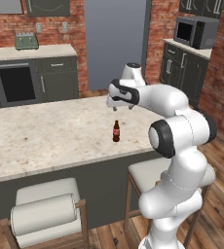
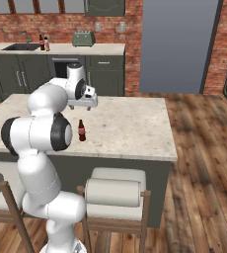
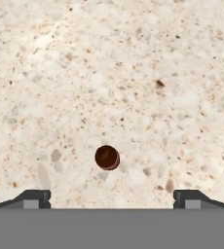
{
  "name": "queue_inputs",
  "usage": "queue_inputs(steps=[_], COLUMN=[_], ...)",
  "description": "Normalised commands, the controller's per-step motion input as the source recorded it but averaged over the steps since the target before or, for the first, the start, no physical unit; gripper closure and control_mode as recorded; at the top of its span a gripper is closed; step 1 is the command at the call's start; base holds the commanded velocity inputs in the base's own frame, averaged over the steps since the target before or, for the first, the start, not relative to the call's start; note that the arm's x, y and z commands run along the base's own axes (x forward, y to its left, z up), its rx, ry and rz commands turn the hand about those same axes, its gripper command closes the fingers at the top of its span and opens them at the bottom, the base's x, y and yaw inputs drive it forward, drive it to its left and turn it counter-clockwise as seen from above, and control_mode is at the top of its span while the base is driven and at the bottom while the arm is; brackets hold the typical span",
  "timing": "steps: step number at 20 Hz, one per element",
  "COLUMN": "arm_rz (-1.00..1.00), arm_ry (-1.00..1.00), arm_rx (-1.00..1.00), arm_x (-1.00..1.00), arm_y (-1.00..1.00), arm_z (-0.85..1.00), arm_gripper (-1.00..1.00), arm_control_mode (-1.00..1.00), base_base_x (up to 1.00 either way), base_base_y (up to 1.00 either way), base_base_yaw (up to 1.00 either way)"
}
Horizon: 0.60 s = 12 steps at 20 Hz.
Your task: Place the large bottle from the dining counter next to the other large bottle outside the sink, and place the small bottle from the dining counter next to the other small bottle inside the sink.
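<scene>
— Small bottle (image 1: pixel 116 131), where is it?
— Upright on the dining counter (image 1: pixel 46 136), directly under my gripper (image 1: pixel 120 104).
— And your fingers?
— Spread wide apart above its cap, holding nothing.

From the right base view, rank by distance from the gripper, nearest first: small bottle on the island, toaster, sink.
Gripper open, above the island.
1. Small bottle: on the island, just below the gripper.
2. Toaster: back counter, behind the gripper.
3. Sink: back counter, far left.
</scene>
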Motion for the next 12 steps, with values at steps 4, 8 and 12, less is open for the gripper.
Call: queue_inputs(steps=[4,8,12], arm_rz=[0.00,0.00,0.00], arm_ry=[0.00,0.00,0.00], arm_rx=[0.00,0.00,0.00], arm_x=[0.00,-0.04,0.00], arm_y=[0.02,0.00,0.01], arm_z=[-0.14,-0.01,-0.01], arm_gripper=[-1.00,-1.00,-1.00], arm_control_mode=[-1.00,-1.00,-1.00], base_base_x=[0.00,0.00,0.00], base_base_y=[0.00,0.00,0.00], base_base_yaw=[0.00,0.00,0.00])
